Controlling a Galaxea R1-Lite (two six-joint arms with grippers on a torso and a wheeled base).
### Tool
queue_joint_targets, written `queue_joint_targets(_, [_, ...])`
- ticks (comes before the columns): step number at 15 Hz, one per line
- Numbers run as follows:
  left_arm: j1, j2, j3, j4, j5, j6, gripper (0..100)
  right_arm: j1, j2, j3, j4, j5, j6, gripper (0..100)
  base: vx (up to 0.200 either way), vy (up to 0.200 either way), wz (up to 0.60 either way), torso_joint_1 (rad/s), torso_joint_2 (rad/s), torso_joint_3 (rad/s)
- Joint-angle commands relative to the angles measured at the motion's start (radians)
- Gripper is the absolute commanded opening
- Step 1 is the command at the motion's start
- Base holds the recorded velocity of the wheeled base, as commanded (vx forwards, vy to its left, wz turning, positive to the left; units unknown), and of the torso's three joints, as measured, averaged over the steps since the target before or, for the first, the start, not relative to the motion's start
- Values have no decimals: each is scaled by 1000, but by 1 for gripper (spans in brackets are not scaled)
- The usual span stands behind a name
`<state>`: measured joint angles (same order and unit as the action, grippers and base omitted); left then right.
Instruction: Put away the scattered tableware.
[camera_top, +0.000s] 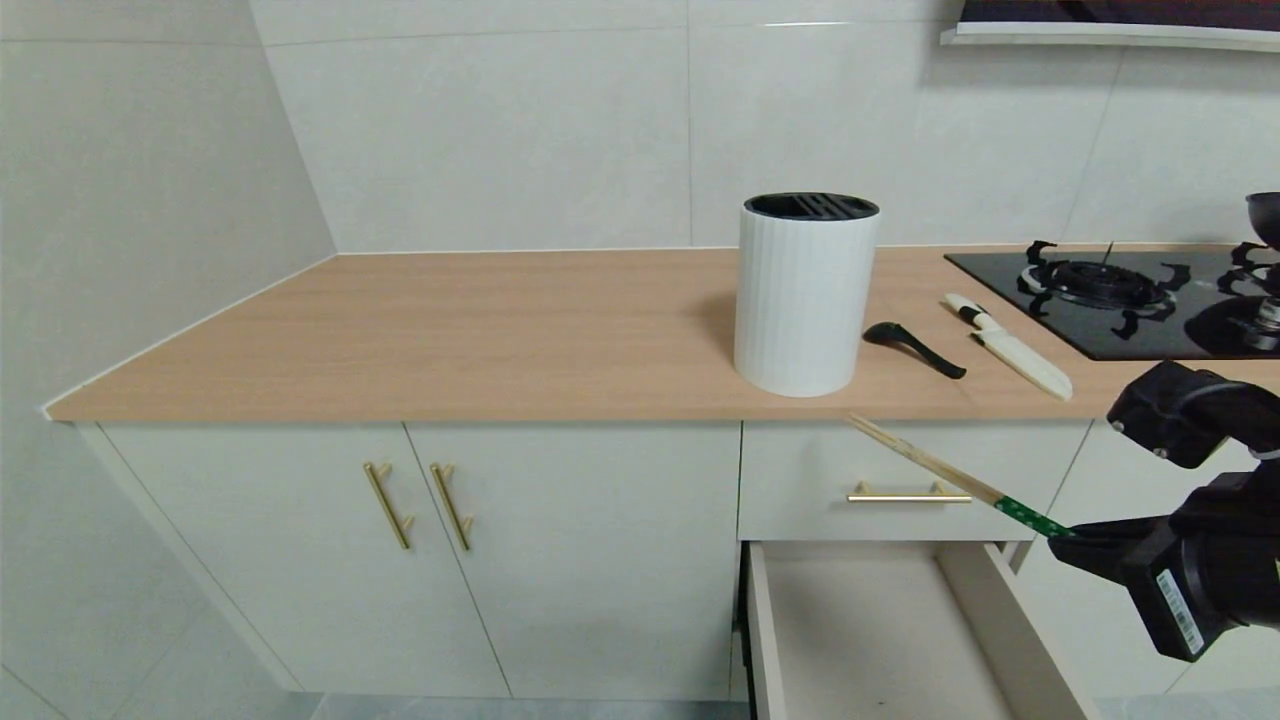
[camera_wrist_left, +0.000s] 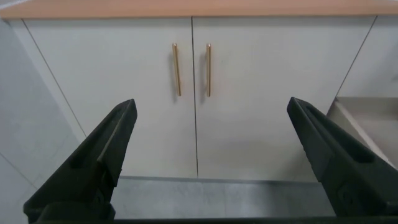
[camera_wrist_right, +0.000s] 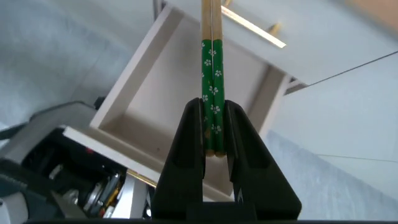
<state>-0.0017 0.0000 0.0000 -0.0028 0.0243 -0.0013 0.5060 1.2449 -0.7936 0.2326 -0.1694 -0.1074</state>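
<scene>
Chopsticks (camera_wrist_right: 212, 68) are clamped at green ends in the right hand (camera_wrist_right: 213, 107).

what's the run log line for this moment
right gripper shut on chopsticks by open drawer | left gripper open | knife, black spoon on counter

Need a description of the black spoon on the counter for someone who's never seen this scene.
On the wooden countertop stands a tall white ribbed holder. Beside its base, on the side toward the stove, lies the black spoon. It is short and all black with a rounded bowl, unlike the longer white-bladed knife next to it.
</scene>
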Motion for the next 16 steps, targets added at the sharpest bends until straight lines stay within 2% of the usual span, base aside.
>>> queue_joint_targets(1, [0, 2, 0, 0, 0, 0, 100, 23, -1, 8, -1, -1, 0, 0, 0, 0, 0, -203, 486, 276])
queue_joint_targets(9, [0, 2, 0, 0, 0, 0, 100, 45, 28, 22, -7, 4, -18, 0, 0, 0, 0, -175, 465, 290])
queue_joint_targets(13, [0, 2, 0, 0, 0, 0, 100, 45, 59, 47, -67, 4, -18, 0, 0, 0, 0, -133, 444, 316])
queue_joint_targets(16, [0, 2, 0, 0, 0, 0, 100, 45, 74, 50, -67, 4, -18, 0, 0, 0, 0, -53, 191, 129])
